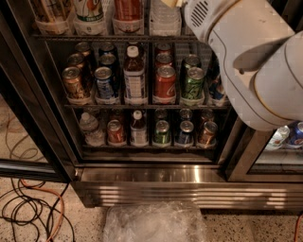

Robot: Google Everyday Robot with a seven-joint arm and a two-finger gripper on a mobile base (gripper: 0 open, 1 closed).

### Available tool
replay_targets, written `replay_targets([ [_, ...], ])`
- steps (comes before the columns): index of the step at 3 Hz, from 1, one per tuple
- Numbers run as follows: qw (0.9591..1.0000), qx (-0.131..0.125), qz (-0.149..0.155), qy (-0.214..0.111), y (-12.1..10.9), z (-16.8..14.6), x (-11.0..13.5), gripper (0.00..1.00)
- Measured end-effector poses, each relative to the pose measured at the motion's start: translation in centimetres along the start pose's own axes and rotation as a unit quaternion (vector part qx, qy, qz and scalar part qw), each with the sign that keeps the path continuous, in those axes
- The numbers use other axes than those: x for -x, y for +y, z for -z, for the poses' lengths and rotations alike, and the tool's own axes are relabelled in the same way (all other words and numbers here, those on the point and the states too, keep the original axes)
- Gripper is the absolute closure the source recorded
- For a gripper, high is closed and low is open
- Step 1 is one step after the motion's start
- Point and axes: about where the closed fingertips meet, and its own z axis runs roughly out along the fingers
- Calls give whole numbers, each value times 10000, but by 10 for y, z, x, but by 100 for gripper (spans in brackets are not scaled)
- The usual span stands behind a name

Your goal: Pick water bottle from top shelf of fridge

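Note:
The fridge [151, 175] stands open in front of me, dark-framed with a steel base panel. Its top shelf [118, 37] is a wire rack along the upper edge of the camera view; only the bottoms of its bottles show. Among them is the clear ribbed lower part of the water bottle [165, 20], its cap and label cut off by the frame. My gripper [171, 2] shows only as a beige sliver at the top edge, directly over the water bottle. The white arm [246, 56] fills the upper right and hides that side of the shelves.
Two lower wire racks hold soda cans [164, 82] and dark-liquid bottles with white caps [134, 71]. A small squat clear bottle [90, 127] sits at the bottom left. Orange and black cables [33, 208] lie on the floor at left, crumpled clear plastic [154, 222] below the fridge.

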Motion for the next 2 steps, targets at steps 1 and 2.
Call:
replay_targets([
  [1, 10000, -20, -47, 2, 0, 0, 0, 6],
  [2, 10000, -20, -47, 2, 0, 0, 0, 9],
])
